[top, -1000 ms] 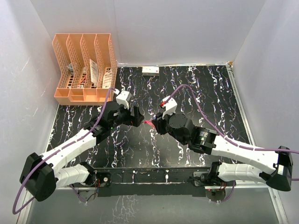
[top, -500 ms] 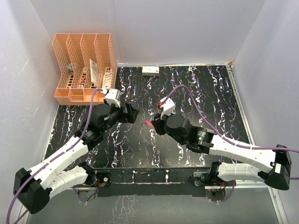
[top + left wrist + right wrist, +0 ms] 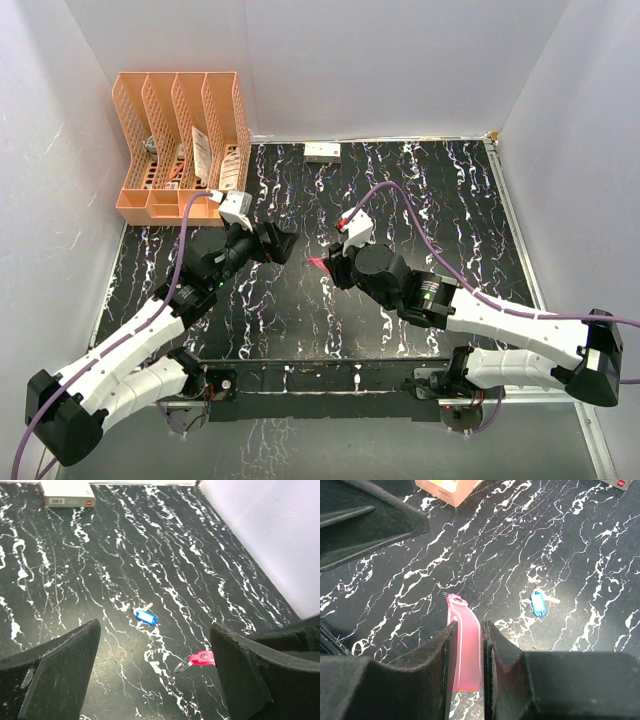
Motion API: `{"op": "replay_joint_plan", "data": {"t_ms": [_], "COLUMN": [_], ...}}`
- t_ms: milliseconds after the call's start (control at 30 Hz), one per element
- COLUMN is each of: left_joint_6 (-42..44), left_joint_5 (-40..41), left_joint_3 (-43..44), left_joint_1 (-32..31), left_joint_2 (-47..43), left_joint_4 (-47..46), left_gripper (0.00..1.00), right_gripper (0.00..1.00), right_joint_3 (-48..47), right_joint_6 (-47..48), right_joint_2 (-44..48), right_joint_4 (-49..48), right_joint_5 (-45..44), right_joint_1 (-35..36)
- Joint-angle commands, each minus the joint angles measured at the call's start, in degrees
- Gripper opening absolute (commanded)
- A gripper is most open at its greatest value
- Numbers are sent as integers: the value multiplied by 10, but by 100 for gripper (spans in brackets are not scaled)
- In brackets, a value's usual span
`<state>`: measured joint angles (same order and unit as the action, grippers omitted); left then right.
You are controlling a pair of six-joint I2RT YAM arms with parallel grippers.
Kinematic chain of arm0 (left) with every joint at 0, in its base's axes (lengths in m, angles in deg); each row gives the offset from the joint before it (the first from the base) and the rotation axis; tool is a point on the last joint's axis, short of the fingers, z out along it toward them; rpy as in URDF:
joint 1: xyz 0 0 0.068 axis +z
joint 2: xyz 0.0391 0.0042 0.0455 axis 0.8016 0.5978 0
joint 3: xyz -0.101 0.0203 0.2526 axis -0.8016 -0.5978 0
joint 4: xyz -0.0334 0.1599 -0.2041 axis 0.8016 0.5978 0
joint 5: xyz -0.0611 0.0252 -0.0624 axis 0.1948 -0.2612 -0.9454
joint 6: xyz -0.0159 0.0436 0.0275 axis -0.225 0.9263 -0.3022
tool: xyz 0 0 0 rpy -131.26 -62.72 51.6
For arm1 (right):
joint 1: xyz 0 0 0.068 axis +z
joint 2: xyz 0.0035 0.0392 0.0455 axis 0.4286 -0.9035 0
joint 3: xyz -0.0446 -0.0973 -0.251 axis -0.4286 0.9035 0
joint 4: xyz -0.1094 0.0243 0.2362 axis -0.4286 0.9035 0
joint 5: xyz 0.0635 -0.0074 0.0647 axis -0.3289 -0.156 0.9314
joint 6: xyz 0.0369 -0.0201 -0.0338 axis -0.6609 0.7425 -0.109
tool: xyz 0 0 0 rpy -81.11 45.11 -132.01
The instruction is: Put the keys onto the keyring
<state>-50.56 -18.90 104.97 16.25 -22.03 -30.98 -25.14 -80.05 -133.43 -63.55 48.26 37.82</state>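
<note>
My right gripper [image 3: 334,268] is shut on the red-pink strap [image 3: 465,645] of the keyring and holds it above the table. The strap's tip [image 3: 318,263] points toward my left gripper [image 3: 282,243]. The thin metal ring [image 3: 182,666] hangs at the strap's free end [image 3: 202,658], ahead of my left fingers. My left gripper [image 3: 155,680] is open and empty, a short way from the ring. The blue-headed key [image 3: 146,616] lies flat on the table beyond the ring; it also shows in the right wrist view [image 3: 538,602]. Its pale blade shows beside the blue head.
An orange file organizer [image 3: 180,140] with papers stands at the back left. A small white box [image 3: 322,151] lies at the table's back edge, also in the left wrist view [image 3: 67,492]. White walls enclose the black marbled table [image 3: 450,200].
My left arm has raised its gripper. The right gripper stays nearly still with the strap in it.
</note>
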Motion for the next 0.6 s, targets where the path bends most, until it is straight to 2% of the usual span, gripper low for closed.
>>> {"op": "replay_joint_plan", "data": {"t_ms": [0,200,333,467,567], "left_joint_6": [14,18,-3,-16,7], "left_joint_5": [-64,-136,-150,-163,-179], "left_joint_3": [-27,-61,-90,-134,-148], "left_joint_1": [-2,-2,-3,-2,-2], "left_joint_2": [-41,-41,-41,-69,-100], "left_joint_4": [-45,-86,-106,-156,-161], "left_gripper": [89,88,87,86,86], "right_gripper": [22,22,22,22,23], "right_joint_3": [-32,-16,-29,-30,-40], "right_joint_6": [-3,-10,-10,-10,-12], "right_joint_2": [-1,14,8,9,7], "right_joint_4": [-11,-24,-10,-11,-6], "right_joint_5": [-10,-11,-13,-23,-28], "right_joint_1": [-1,-1,0,-1,-1]}}
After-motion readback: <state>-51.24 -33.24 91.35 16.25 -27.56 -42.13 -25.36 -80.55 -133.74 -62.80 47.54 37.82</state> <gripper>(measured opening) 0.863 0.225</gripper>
